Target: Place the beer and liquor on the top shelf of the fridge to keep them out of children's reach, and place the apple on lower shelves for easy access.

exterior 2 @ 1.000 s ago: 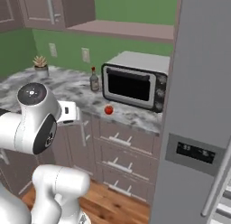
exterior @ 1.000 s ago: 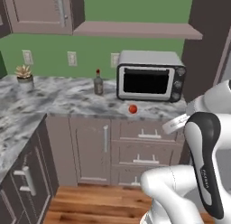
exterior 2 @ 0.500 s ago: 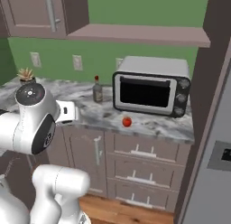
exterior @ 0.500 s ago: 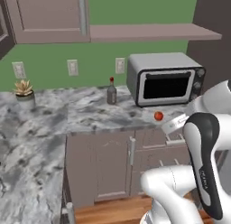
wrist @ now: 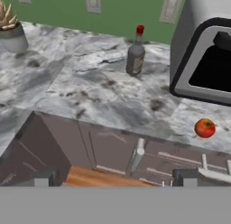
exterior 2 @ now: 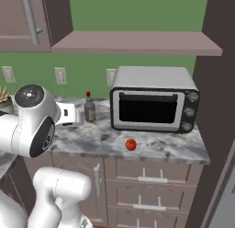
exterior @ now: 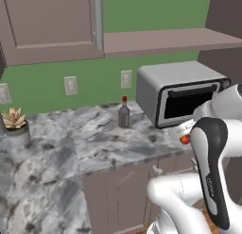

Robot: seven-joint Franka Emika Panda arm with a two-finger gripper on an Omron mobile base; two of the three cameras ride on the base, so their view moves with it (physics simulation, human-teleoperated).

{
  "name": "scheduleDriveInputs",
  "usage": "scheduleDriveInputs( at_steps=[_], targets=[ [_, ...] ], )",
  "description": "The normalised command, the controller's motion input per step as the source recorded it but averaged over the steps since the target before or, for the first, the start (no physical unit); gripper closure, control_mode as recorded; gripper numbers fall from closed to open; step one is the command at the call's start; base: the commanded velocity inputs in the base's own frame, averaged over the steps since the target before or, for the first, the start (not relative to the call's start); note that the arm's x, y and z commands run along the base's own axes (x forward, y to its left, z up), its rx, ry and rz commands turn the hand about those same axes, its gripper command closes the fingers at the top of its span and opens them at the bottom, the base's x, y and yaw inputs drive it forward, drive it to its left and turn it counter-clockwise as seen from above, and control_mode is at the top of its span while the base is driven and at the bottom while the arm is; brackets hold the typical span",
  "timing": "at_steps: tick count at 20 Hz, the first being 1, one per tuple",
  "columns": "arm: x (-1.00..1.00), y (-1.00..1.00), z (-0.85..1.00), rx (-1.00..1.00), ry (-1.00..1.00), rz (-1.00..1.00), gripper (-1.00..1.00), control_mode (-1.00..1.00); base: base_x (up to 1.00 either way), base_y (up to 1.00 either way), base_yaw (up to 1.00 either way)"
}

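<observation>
My claw hangs wide open and empty above the floor in front of the counter, tips just visible at the bottom of the hand view. Liquor stands upright on the counter, ahead of the claw and slightly right, well apart from it, near the green wall. Apple sits on the counter near its front edge, further right of the claw, just in front of the microwave. From the right base view the liquor is left of the microwave, apple in front of it. Potted plant far left on the counter. I see no grip on anything.
</observation>
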Motion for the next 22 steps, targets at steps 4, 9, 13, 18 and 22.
scheduleDriveInputs(
  at_steps=[4, 9, 13, 18, 22],
  targets=[
    [0.0, 0.0, 0.0, 0.0, 0.0, 0.0, -1.0, 1.0, 0.72, 0.0, -0.21],
    [0.0, 0.0, 0.0, 0.0, 0.0, 0.0, -1.0, 1.0, 0.5, 0.25, -0.14],
    [0.24, 0.38, -0.13, -0.02, -0.03, -0.08, -1.0, -1.0, 0.08, 0.13, -0.02],
    [0.34, 0.49, -0.25, -0.01, -0.01, -0.21, -1.0, -1.0, 0.0, 0.0, 0.0],
    [0.46, 0.54, -0.27, 0.0, 0.0, -0.24, -1.0, -1.0, 0.0, 0.0, 0.0]
  ],
)
